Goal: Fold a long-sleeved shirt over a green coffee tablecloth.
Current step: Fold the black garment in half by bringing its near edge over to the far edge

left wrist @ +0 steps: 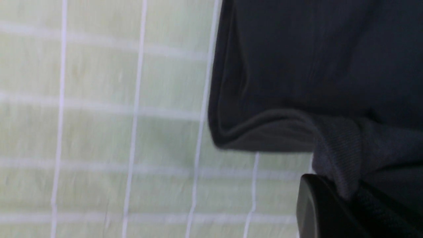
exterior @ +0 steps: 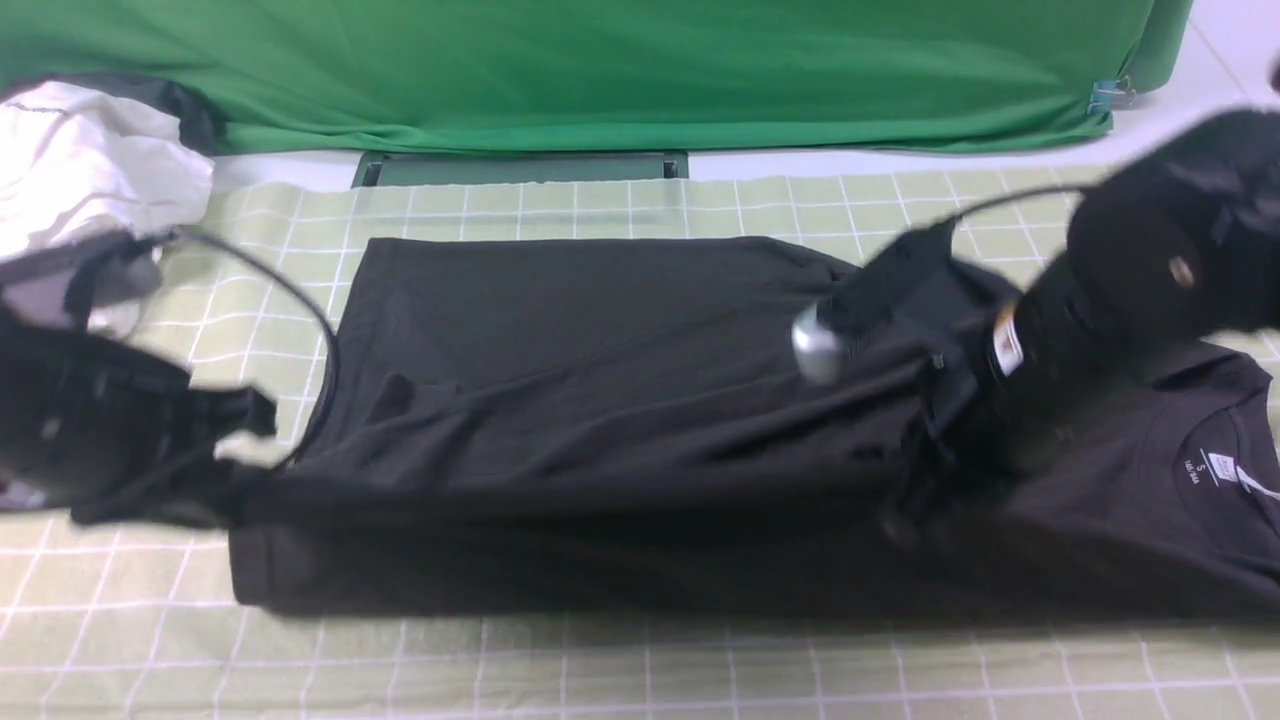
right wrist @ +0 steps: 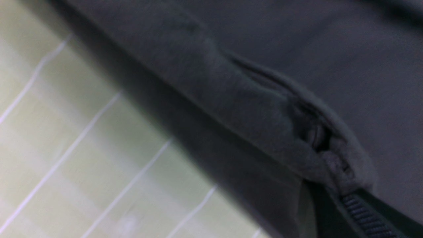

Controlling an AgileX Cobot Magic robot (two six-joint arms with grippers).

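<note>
Front view: you see the long-sleeved shirt (exterior: 600,400) lying across the green coffee tablecloth (exterior: 600,665), its folds pinched by the left end effector (exterior: 235,480) and the right end effector (exterior: 920,500). Your right arm (exterior: 1100,290) masks part of it beside the collar; a white garment (exterior: 90,160) lies far-left.

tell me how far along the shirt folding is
Early to midway. Done: the shirt lies sideways on the tablecloth, no sleeves sticking out. In hand: the left gripper and right gripper each pinch its near edge, lifted. Left, probably: lay that edge over, then fold crosswise.
</note>
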